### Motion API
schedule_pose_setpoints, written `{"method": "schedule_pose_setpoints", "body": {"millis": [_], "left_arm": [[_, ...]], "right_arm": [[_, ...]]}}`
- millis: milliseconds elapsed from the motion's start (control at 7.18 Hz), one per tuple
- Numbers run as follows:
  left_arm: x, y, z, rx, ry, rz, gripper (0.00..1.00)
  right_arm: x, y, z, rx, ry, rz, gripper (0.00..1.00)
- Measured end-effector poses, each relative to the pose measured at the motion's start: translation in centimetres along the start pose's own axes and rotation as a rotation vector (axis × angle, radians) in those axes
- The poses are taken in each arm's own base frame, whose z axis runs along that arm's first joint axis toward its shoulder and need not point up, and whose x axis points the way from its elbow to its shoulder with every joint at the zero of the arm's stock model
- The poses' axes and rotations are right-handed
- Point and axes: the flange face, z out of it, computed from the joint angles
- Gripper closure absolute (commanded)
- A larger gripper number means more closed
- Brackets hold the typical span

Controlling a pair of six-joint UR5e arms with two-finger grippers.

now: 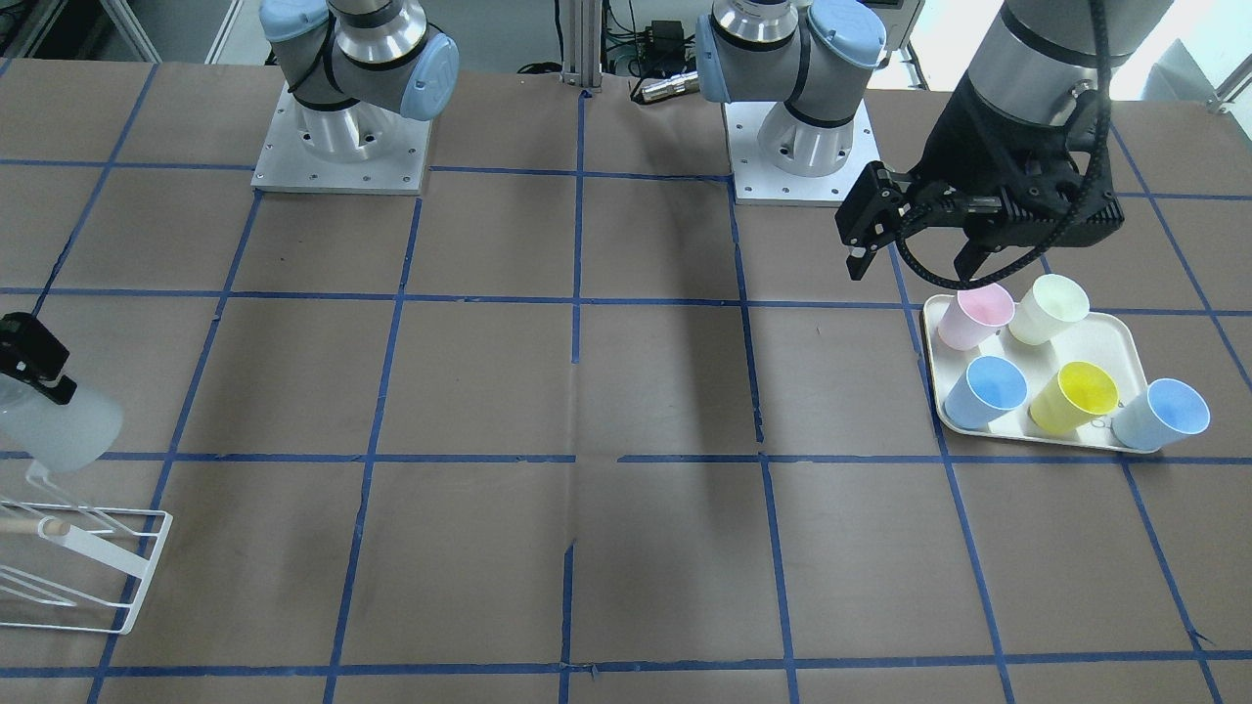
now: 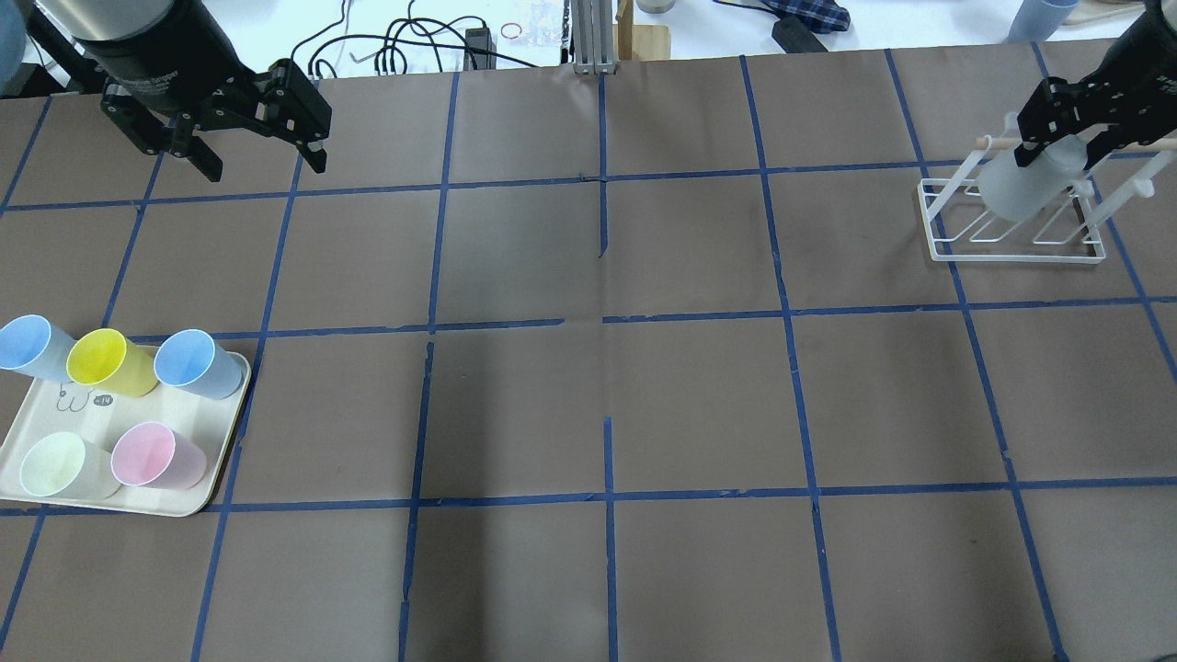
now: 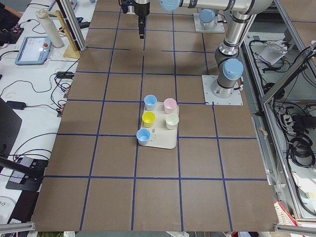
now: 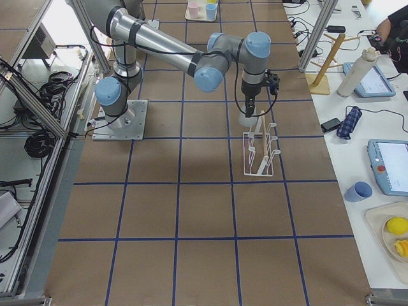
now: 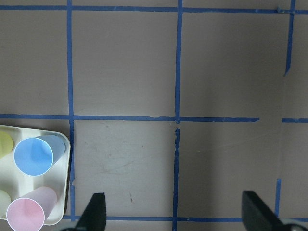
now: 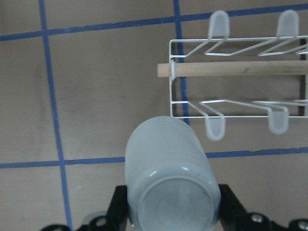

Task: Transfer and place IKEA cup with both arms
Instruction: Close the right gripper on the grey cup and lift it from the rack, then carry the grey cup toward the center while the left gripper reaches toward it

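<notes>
**Item 1. IKEA cup** [image 2: 1019, 191]: pale grey-white tumbler at the far right of the tabletop. It is upside down, base towards the wrist camera and mouth towards the rack. It hangs over the rack's end, just beside the end peg; whether it touches the wire cannot be told.

**Item 2. Right tool** [image 2: 1057, 152]: pinching the IKEA cup by the sides near its base.

**Item 3. Left tool** [image 2: 262, 165]: fingers spread wide and carrying nothing. It hangs above the far left of the tabletop, beyond the tray and well apart from the rack.

**Item 4. White wire rack** [image 4: 258, 153]: several upturned pegs, with a wooden dowel [image 6: 231, 69] along its top. No other cup shows on it.

**Item 5. Tray** [image 2: 147, 409]: near left, bearing a pink cup [image 2: 154, 455], a cream-green cup [image 2: 55, 464], a yellow cup [image 2: 101, 359] and two light-blue cups [image 2: 195, 361].

**Handling note.** The hand-over seems still to come, and lifting the cup away from the rack is probably the step in hand.
- Keep the mouth clear of the end peg, because it appears to sit close beside it now.
- Tilt the cup to match the peg's lean, then raise it slowly along that line.
- Steer clear of the dowel, since the light wire frame could shift if nudged.
- Spread the fingers only once the left tool holds the cup.
- Lift straight away so the wall is not dragged.
</notes>
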Motion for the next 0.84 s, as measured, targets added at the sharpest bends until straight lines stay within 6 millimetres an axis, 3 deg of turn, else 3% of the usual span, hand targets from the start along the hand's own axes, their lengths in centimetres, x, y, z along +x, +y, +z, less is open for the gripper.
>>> {"method": "schedule_pose_setpoints", "body": {"millis": [278,418,696,835], "left_arm": [[-1.0,0.0,1.6,-0.071,0.100,-0.048,0.00],[-3.0,0.1,3.2,-0.133,0.203,-0.111,0.00],[-6.5,0.2,7.6,-0.208,0.446,-0.206,0.00],[-6.4,0.2,10.3,-0.233,0.609,-0.245,0.00]], "right_arm": [[-2.5,1.0,0.0,-0.033,-0.228,0.022,0.63],[-4.0,1.5,0.4,-0.067,-0.382,0.046,0.63],[-7.4,2.8,1.2,-0.157,-0.719,0.110,0.62],[-9.6,3.3,1.4,-0.188,-0.865,0.142,0.63]]}}
